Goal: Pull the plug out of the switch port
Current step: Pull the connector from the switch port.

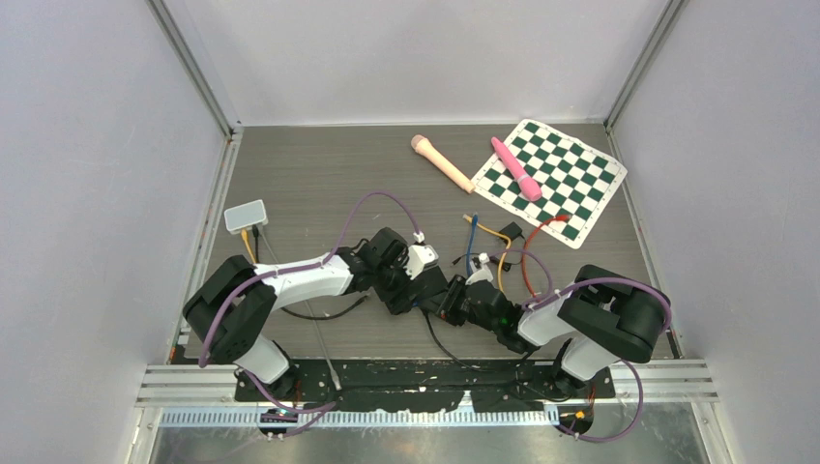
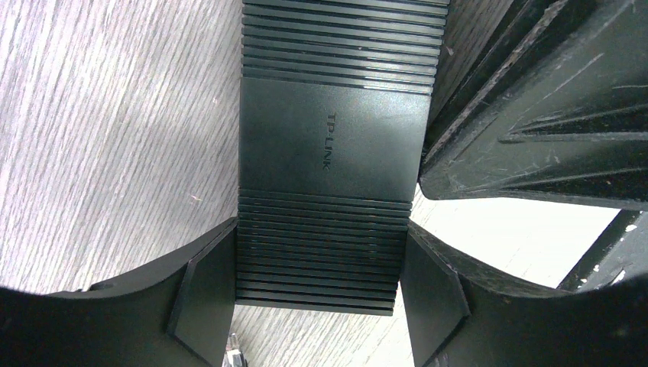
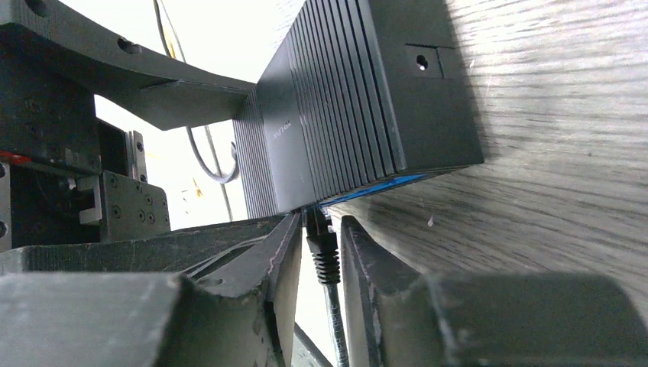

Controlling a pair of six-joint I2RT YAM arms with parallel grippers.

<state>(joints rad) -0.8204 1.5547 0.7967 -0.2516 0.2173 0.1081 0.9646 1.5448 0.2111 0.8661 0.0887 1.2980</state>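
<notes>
Between the fingers of the right gripper (image 3: 319,256): the plug (image 3: 319,232), seated; grasping step.
The jaws stand narrow beside it; whether they bite, I cannot tell. Its long axis runs along the fingers, nose away into the switch (image 3: 359,99), cable (image 3: 333,321) trailing back. Beyond, the left gripper (image 2: 317,284) clamps the switch. Next: firm pinch, straight pull back.

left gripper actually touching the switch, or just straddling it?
Touching. In the left wrist view, both fingers of the left gripper sit flush against the ribbed sides of the switch, with no gap visible on either side.
</notes>
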